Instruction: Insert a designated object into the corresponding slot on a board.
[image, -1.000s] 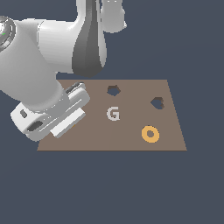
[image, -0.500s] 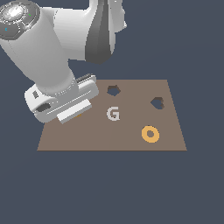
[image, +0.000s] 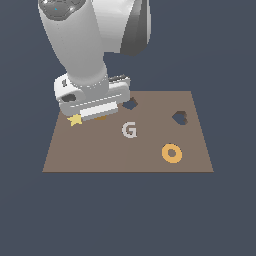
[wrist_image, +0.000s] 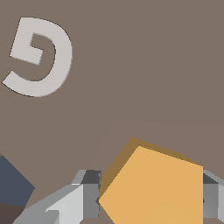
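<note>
The arm's bulk is blocking most of the board's (image: 125, 155) 10 o'clock corner in the exterior view, with nearly the whole star (image: 75, 120) poking out beside the gripper (wrist_image: 148, 202). The ring (image: 171, 153) is sitting over at 4 o'clock from the G (image: 129, 130), and the heart hole (image: 180, 118) at 2 o'clock. The pentagon (wrist_image: 153, 186) is sitting right between the fingers (wrist_image: 89, 197), which are touching its sides. It's held above the board, near the slot (image: 130, 104).

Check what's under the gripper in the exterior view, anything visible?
Mostly hidden there: only the yellow star and an orange sliver peek out from under the gripper. The wrist view shows the orange pentagon between its fingers above the board.
</note>
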